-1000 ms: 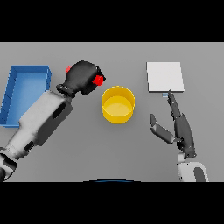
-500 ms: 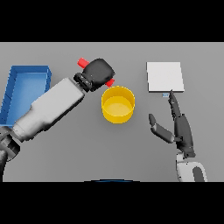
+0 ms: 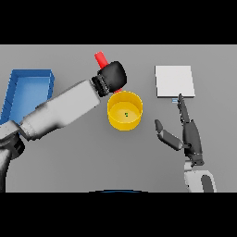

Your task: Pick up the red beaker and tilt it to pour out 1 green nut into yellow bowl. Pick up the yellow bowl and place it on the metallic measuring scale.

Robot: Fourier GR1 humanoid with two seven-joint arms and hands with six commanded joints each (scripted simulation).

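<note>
Above the yellow bowl's far rim, the left robot hand (image 3: 111, 77) tips the red beaker (image 3: 102, 60).

The left arm reaches in from the lower left, and its robot hand is curled tightly round the red beaker, which sticks out up and to the left from the fist, with a red bit showing just at the bowl's rim. The yellow bowl (image 3: 124, 121) stands on the grey bench (image 3: 69, 157) right under that fist, and one green nut (image 3: 126, 114) lies on its floor. The right robot hand (image 3: 189, 134) rests open to the bowl's right, fingers straight toward the metallic measuring scale (image 3: 174, 81), thumb spread toward the bowl. A blue bin (image 3: 18, 83) sits at the far left. Compared with half a second ago, the left robot hand has shifted right to the bowl, and the nut is newly in it.
</note>
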